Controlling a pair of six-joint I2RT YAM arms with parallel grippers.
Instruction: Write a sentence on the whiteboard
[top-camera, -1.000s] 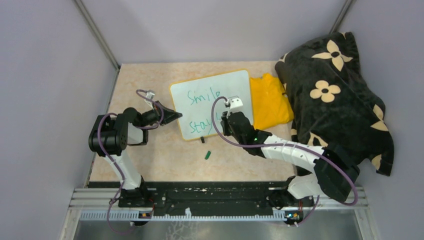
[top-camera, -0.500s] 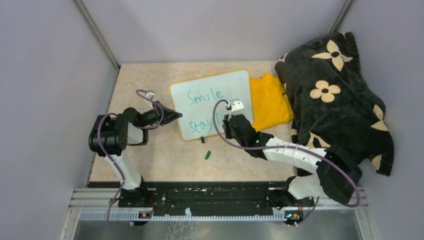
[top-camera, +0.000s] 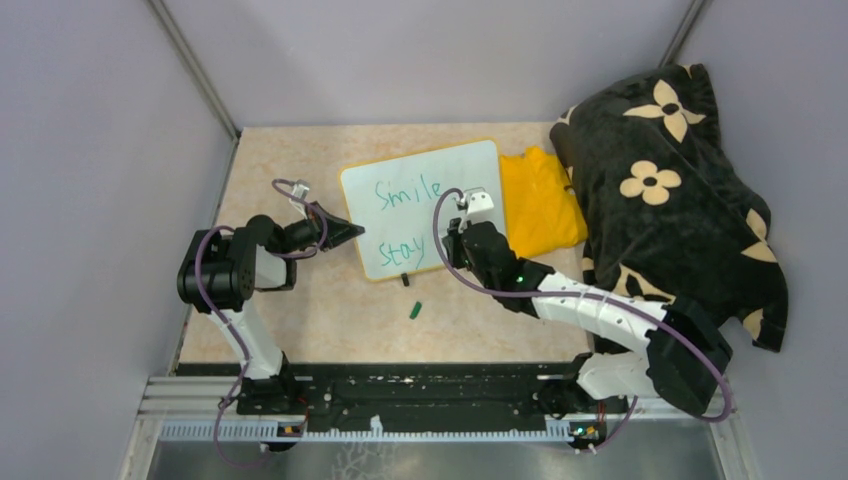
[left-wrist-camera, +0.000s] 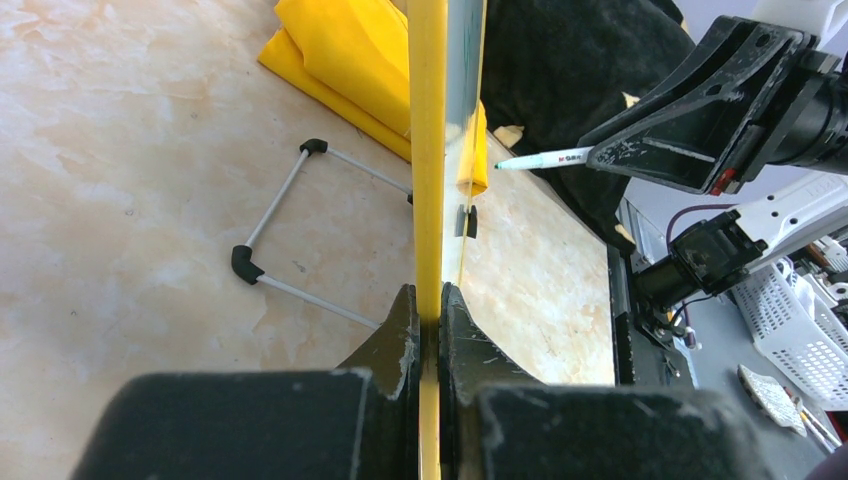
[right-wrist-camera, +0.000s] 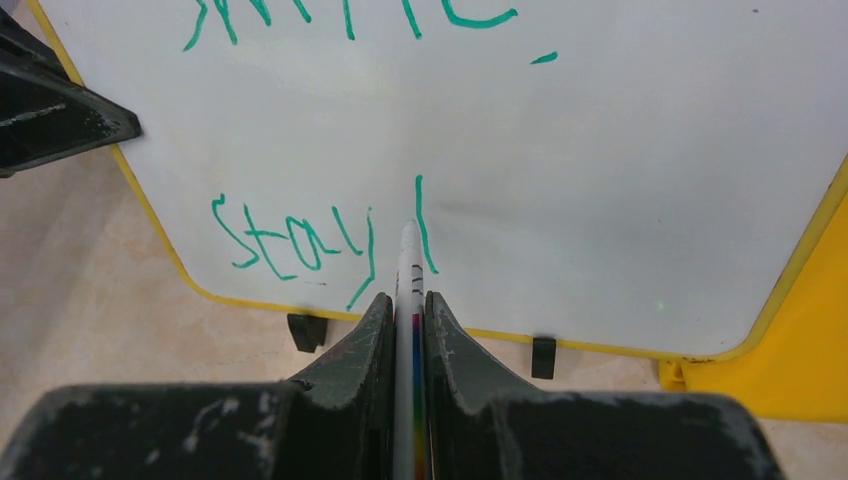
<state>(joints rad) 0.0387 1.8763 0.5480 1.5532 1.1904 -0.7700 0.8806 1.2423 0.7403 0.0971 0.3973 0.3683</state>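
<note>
The whiteboard (top-camera: 425, 205) stands tilted on the table, white with a yellow-orange frame (right-wrist-camera: 800, 270). Green lettering reads "Smile" (top-camera: 410, 192) on the top line and "stay" (right-wrist-camera: 290, 245) below, followed by one vertical stroke (right-wrist-camera: 424, 225). My left gripper (top-camera: 352, 232) is shut on the board's left edge (left-wrist-camera: 428, 200). My right gripper (top-camera: 463, 235) is shut on a white marker (right-wrist-camera: 409, 300), its tip just clear of the board beside the vertical stroke. The marker also shows in the left wrist view (left-wrist-camera: 545, 158).
A green marker cap (top-camera: 414, 310) lies on the table in front of the board. A folded yellow cloth (top-camera: 540, 200) lies right of the board. A black flowered blanket (top-camera: 680, 190) fills the right side. The board's wire stand (left-wrist-camera: 290, 230) rests behind it.
My right gripper has moved up and slightly right along the board with the marker, leaving a new vertical green stroke after "stay". The left arm has not moved.
</note>
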